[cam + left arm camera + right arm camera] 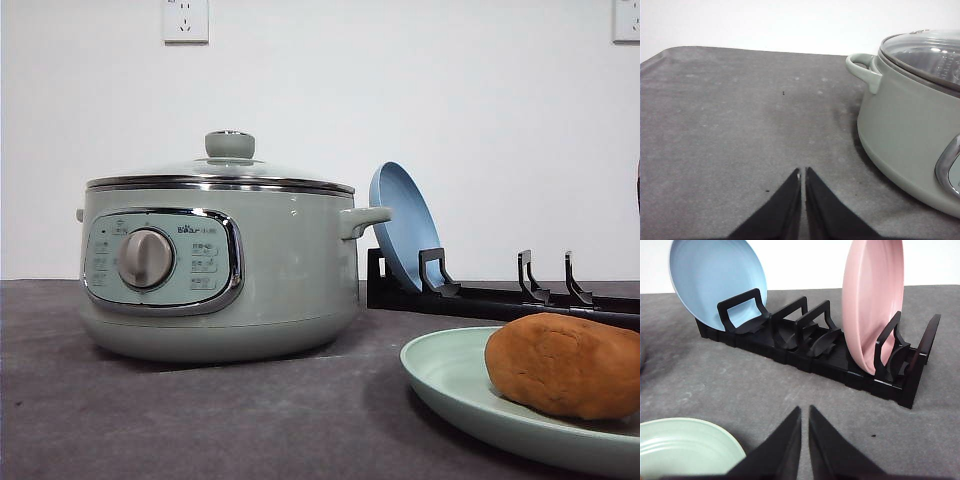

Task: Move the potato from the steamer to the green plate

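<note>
So the potato point(565, 365) is sitting on the green plate point(450, 375) already, near the front right of the desk point(200, 420); its long axis runs roughly side to side across the front view, and it rests on the plate's floor close to the near rim. The steamer point(220, 270) is off to the left with its glass lid point(225, 170) on; well apart from the plate.

Left gripper point(803, 172) has its fingers pinched together with only a sliver of gap, nothing in it; it hangs over bare desk with the steamer's wall and side handle point(862, 67) just off to one side. Right gripper point(804, 410) is the same, tips nearly touching and empty; it faces the black dish rack point(840, 360) holding a blue plate point(715, 280) and a pink plate point(872, 300), and a slice of the green plate's rim point(715, 432) shows low and beside its fingers.

The relation that counts: the plate lies right beside the right gripper, so that arm is the nearer one to the potato; the potato itself I can't see from that wrist camera, so how far it sits from the fingertips I can't tell. Going by how things lie, the transfer looks done; I'd guess all that's left is keeping both arms clear.
</note>
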Robot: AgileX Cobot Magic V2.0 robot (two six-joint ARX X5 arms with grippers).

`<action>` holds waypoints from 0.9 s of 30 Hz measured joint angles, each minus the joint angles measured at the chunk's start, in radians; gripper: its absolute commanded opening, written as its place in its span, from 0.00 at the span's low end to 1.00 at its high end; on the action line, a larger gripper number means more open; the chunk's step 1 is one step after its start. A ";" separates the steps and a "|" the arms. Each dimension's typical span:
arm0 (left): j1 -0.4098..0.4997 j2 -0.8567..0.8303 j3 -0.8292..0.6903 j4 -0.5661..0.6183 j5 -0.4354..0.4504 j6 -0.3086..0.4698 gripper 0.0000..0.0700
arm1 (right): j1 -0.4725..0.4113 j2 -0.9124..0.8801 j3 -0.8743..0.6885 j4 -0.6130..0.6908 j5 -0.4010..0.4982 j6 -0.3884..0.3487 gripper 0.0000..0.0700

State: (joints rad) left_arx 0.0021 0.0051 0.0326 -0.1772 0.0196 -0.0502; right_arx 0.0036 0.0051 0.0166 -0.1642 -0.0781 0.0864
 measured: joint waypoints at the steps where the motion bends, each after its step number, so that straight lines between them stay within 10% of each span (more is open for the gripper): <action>1: 0.000 0.000 0.000 0.000 0.000 0.000 0.01 | 0.000 0.000 0.000 0.000 0.000 0.000 0.02; 27: 0.000 0.000 0.000 0.000 0.000 0.000 0.01 | 0.000 0.000 0.000 0.000 0.000 0.000 0.02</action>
State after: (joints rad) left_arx 0.0021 0.0051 0.0326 -0.1772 0.0196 -0.0502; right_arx 0.0036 0.0051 0.0166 -0.1642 -0.0780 0.0864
